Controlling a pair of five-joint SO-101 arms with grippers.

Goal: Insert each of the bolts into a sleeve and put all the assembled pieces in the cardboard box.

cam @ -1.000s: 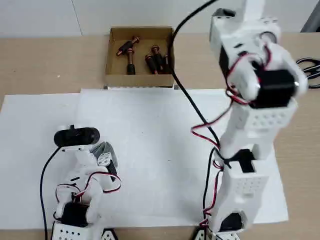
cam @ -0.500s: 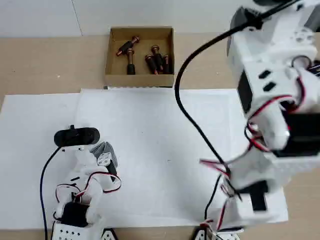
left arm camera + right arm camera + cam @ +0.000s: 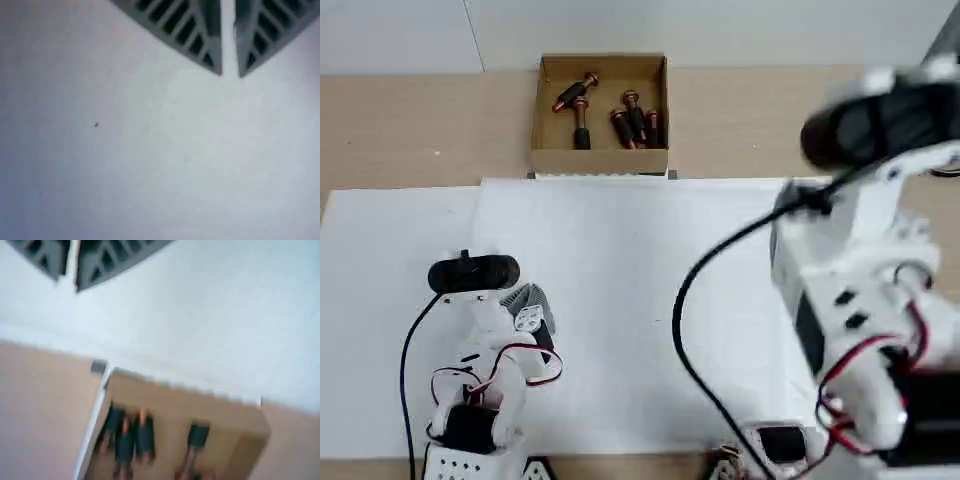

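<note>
Several copper-and-black bolt-and-sleeve pieces (image 3: 632, 118) lie in the brown cardboard box (image 3: 602, 160), far side, left of centre. Packing looks done! The right gripper (image 3: 71, 280) is pinched together on nothing over the white paper sheet (image 3: 620, 300). The left gripper (image 3: 230, 74) is likewise clenched and empty, near left. Best now: park gently, keeping the black cable (image 3: 677, 310) off the box.
</note>
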